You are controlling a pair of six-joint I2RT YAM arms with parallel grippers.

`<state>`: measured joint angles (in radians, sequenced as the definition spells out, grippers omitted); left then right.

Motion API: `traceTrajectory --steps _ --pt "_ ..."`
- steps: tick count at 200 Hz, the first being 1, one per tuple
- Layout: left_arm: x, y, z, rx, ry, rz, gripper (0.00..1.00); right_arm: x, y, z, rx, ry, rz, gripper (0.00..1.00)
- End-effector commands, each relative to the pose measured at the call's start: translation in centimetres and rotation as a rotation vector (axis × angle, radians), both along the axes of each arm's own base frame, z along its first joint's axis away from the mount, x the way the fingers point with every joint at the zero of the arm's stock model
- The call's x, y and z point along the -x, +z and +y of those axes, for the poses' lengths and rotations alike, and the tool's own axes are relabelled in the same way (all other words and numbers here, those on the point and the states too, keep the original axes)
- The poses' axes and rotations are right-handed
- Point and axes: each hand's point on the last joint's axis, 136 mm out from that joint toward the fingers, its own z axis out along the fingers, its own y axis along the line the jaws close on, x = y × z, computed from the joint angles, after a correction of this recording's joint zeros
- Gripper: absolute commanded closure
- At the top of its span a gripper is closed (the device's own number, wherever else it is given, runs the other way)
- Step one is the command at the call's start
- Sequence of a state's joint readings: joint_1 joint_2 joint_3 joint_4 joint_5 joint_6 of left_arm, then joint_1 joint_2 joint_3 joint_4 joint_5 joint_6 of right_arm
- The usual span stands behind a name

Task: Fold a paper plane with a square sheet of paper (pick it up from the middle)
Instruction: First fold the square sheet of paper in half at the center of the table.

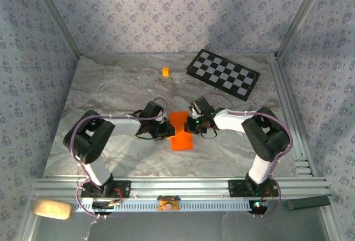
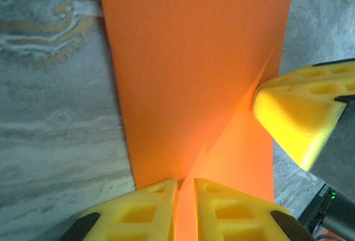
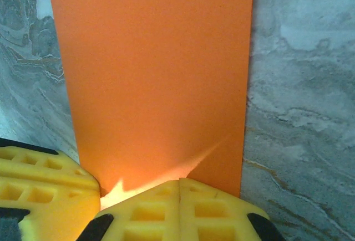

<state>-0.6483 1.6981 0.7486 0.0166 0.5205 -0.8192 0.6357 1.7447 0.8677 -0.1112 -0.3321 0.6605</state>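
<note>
Paper sheet (image 1: pixel 182 140) on tbl (image 1: pixel 111 86), L end effector (image 2: pixel 186 188) pinching.

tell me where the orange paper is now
In the top view the orange paper lies centrally between the left hand and right hand, with the checkered board farther back on the right.

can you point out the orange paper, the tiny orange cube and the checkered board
orange paper (image 1: pixel 181 137): top external view, on the bare lower half of the sheet.
tiny orange cube (image 1: pixel 165 71): top external view, on its top face.
checkered board (image 1: pixel 223 78): top external view, on its centre squares.
</note>
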Motion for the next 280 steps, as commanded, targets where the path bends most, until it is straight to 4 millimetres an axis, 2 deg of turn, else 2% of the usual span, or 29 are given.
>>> traceTrajectory --steps 1,30,65,84,106,146,163,181,207,224,237,262,271,280 --pt "0.9 0.8 1.5 -0.068 -0.003 -0.002 0.82 5.3 -6.5 -6.9 0.327 -0.028 0.203 1.00" --pt "0.7 4.0 0.0 0.006 -0.038 -0.042 0.83 5.0 -6.0 -6.7 0.322 -0.026 0.193 1.00" --pt "2.1 4.4 -1.8 0.056 -0.095 -0.002 0.84 5.0 -5.9 -6.7 0.325 -0.025 0.191 1.00" --pt "2.9 3.6 -2.2 0.048 -0.112 0.015 0.84 5.1 -5.9 -6.7 0.325 -0.027 0.191 1.00" --pt "3.8 1.6 -1.8 0.021 -0.115 0.047 0.84 5.1 -6.0 -6.7 0.324 -0.026 0.193 1.00" --pt "6.6 -2.3 0.9 -0.073 -0.115 0.116 0.85 5.4 -6.0 -6.9 0.328 -0.026 0.196 1.00" --pt "7.3 -2.8 1.8 -0.099 -0.118 0.123 0.85 5.4 -6.0 -6.8 0.325 -0.024 0.194 1.00" --pt "7.6 -2.1 1.9 -0.090 -0.123 0.112 0.85 5.3 -5.8 -6.6 0.318 -0.021 0.188 1.00" --pt "6.7 0.5 1.5 -0.081 -0.123 0.024 0.84 4.8 -5.1 -5.8 0.288 -0.013 0.169 1.00" --pt "5.4 2.5 1.4 -0.073 -0.095 -0.057 0.84 4.0 -4.0 -4.3 0.219 0.017 0.136 1.00" --pt "4.1 3.8 1.7 -0.085 -0.053 -0.116 0.84 3.1 -2.2 -2.5 0.138 0.053 0.088 1.00" --pt "1.2 5.4 2.4 -0.084 0.046 -0.166 0.87 0.6 3.1 0.0 0.009 0.042 -0.007 0.87" --pt "0.0 5.9 2.6 -0.075 0.081 -0.171 0.87 0.0 4.8 -0.2 0.013 0.027 -0.057 0.77" --pt "-1.2 6.5 2.5 -0.055 0.103 -0.180 0.87 -0.2 5.9 -1.3 0.038 -0.022 -0.079 0.68"
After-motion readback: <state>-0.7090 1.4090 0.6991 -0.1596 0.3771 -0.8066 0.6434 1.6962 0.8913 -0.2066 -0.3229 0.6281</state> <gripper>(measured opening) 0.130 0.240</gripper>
